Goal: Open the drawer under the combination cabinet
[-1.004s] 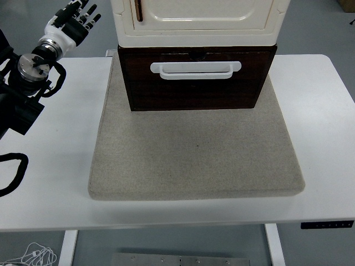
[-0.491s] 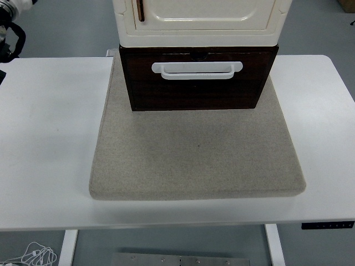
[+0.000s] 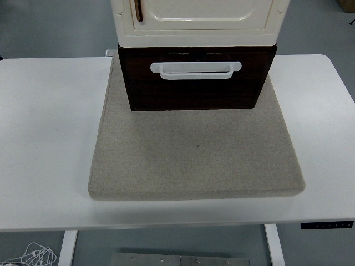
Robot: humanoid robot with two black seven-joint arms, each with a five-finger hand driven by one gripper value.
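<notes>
Neither hand of the robot is visible in the head view, so the state of their fingers cannot be told.

The dark brown drawer (image 3: 197, 88) is at the far middle of the counter (image 3: 50, 138), under the cream cabinet (image 3: 199, 22), which sits directly on top of it. The drawer front faces the near edge and is flush with the cabinet front above it. On the upper part of the front there is a white handle (image 3: 195, 70), long and horizontal, with nothing touching it. At the left of the cabinet door a small dark brown handle (image 3: 138, 10) stands upright.

The drawer stands on the far part of a grey felt mat (image 3: 194, 160), which covers the middle of the counter. A small black control panel (image 3: 327, 224) is on the near edge at the right. Under the counter, at the lower left, some white cable (image 3: 34, 255) lies on the floor.
</notes>
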